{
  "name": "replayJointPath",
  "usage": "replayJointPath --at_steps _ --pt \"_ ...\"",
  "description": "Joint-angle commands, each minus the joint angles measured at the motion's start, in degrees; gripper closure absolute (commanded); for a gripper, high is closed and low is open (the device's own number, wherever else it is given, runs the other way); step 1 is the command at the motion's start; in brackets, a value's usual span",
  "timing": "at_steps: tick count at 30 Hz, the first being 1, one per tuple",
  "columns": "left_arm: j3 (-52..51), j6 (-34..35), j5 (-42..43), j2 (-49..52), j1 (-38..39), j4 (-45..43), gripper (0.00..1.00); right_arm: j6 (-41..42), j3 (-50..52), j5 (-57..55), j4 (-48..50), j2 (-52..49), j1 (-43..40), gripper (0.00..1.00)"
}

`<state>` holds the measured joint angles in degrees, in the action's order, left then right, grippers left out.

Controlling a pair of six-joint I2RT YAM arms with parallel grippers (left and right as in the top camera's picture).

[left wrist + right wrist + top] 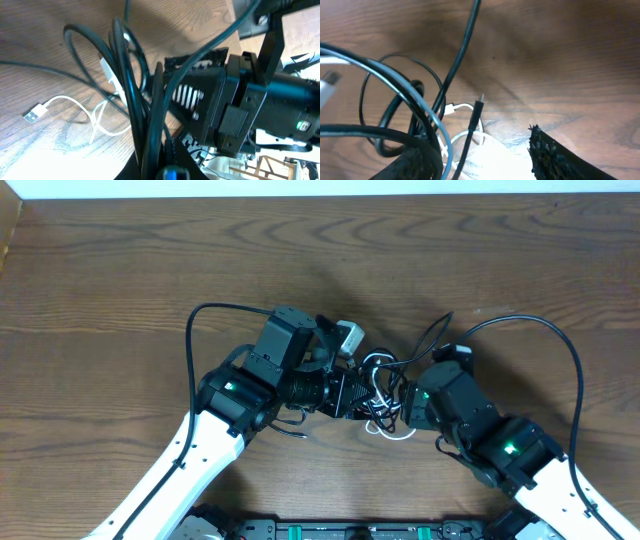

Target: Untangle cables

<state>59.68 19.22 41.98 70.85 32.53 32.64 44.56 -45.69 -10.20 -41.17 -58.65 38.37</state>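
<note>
Mid-untangle, I'd say. The knotted thin black cords (125, 75) and short white USB cord (70, 102) hang above mid brown wooden tabletop (120, 280). Left gripper (352, 392) is clamped on the black ones, right gripper (477, 150) is half open around strands. Next it needs one clean strand.

Noted: cable tangle (378, 392) hung above the table (100, 290), between my left gripper (352, 395) on its left and my right gripper (405, 402) on its right. One loose plug (31, 116) hung in the air beside the tangle.
</note>
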Motion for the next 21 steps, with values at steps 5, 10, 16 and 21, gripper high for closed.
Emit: replayJointPath --at_steps 5,10,16,21 --pt "0.44 -2.89 0.87 -0.87 -0.5 -0.61 0.92 -0.42 0.44 -11.58 -9.44 -0.5 -12.83 0.43" --pt "0.44 -4.17 0.83 -0.87 -0.5 -0.63 0.92 -0.46 0.44 -11.3 -12.07 -0.5 -23.39 0.41" --pt "0.44 -4.22 -4.07 -0.94 -2.36 -0.63 0.92 -0.55 0.44 -9.09 -12.37 -0.5 -33.83 0.41" --pt "0.44 -4.28 -4.11 -0.94 -6.34 -0.63 0.92 -2.45 0.44 -6.91 -12.17 -0.5 -36.89 0.4"
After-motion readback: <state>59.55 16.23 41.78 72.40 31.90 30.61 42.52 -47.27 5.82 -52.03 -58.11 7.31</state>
